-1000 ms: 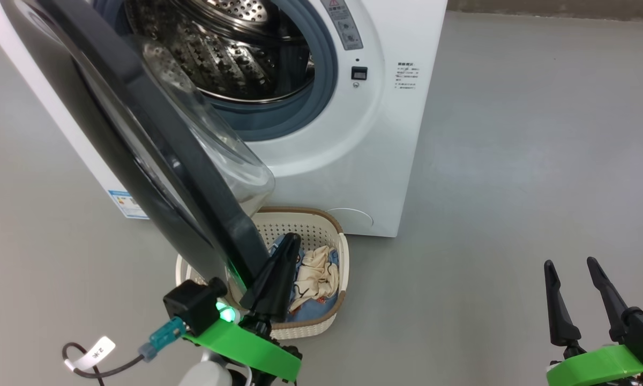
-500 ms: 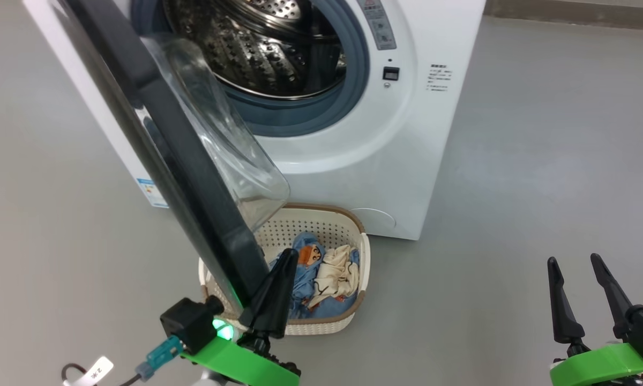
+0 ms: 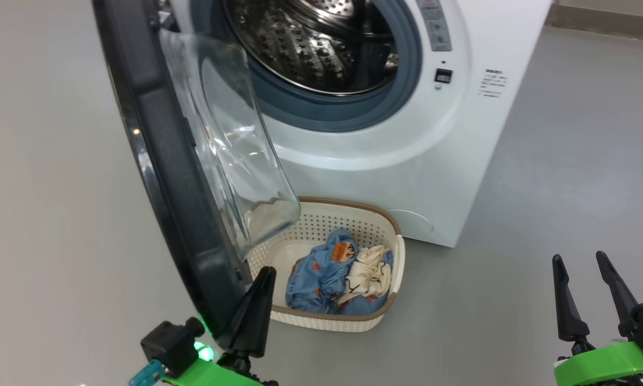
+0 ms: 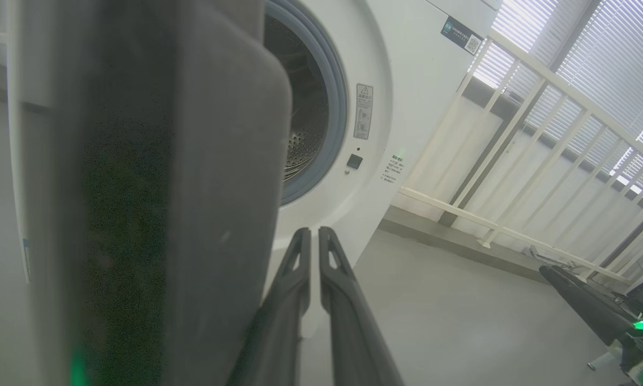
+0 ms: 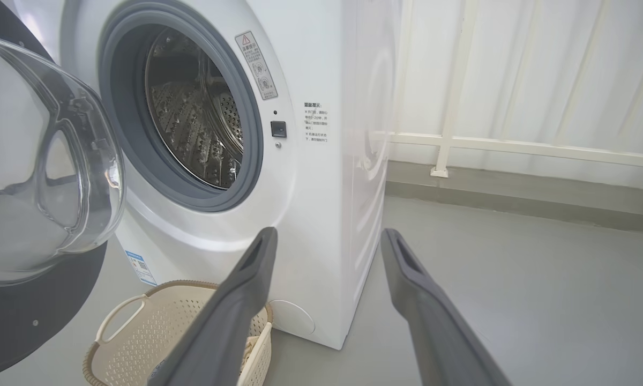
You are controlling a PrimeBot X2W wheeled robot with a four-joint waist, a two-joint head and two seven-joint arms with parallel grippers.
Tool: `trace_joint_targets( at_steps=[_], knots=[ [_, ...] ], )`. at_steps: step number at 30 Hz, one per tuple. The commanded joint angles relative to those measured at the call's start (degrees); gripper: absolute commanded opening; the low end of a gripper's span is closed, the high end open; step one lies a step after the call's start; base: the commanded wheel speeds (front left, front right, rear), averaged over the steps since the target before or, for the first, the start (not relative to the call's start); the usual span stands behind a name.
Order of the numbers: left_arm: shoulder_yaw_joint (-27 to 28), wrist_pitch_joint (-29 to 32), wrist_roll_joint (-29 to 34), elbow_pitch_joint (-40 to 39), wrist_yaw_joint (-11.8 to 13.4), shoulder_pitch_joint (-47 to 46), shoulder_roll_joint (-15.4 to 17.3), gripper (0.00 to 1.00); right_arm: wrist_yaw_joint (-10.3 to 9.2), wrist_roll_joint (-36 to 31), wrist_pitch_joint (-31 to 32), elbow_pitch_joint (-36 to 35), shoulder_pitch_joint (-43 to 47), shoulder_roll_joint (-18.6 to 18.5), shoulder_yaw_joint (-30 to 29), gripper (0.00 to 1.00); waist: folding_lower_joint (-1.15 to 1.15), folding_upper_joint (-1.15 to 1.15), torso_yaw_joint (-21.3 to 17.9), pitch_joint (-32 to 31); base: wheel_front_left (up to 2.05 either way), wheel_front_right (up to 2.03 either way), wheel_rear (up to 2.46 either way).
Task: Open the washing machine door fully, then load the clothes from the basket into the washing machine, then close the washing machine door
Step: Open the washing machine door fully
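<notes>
1. Door first: the washing machine door [image 3: 161, 177] stands swung out from the washing machine [image 3: 407, 161], nearly edge-on in the head view. Its glass bowl [image 3: 236, 161] hangs over the left rear corner of the basket [image 3: 348, 202].
2. Left side: the left gripper [image 3: 267, 273] has its fingers [image 4: 284, 321] pressed together into one blade with nothing between them. It lies by the door's lower free edge. The left wrist view puts the door's dark inner face just to the left of the blade; whether they touch I cannot tell.
3. Right side: the right gripper [image 3: 578, 257] is spread wide and empty, well above the bare floor [image 3: 514, 321], well apart from door and basket.
4. Laundry: the clothes [image 3: 337, 268] lie bunched in the right half of the basket, the blue piece around the cream one. The basket sits on the floor against the foot of the machine's front, below the drum [image 3: 321, 48].
5. Key relation: the door lies to the robot's left of the closed blade, so opening it further probably means a sideways push leftward.
6. Loading: the clothes lie just ahead and to the right of the left gripper, the nearer arm, which would need to spread first. The overhanging bowl crowds the basket's left end.
</notes>
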Motion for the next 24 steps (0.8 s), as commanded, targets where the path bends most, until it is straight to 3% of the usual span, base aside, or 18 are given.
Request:
trace_joint_targets(
  at_steps=[1,13,24],
  knots=[
    [3.3,-0.61,0.49,-1.35,1.05,-0.36,1.42,0.0,0.25,0.36,-0.54,-1.61,-1.18,-1.04,0.81,1.0,0.0,0.0,1.71,-0.03,0.0,0.0,0.0],
    [6.34,-0.61,1.45,-3.69,3.11,1.51,2.11,0.0,0.25,0.3,-0.54,-1.87,-0.91,-0.97,0.61,1.0,0.0,0.0,7.47,0.13,0.0,0.0,0.0],
    [10.75,-0.5,0.52,-3.59,6.05,1.5,4.29,0.0,0.25,0.35,-0.54,-1.73,-1.01,-0.84,1.17,1.0,0.0,0.0,8.7,-0.04,0.0,0.0,0.0]
  ],
)
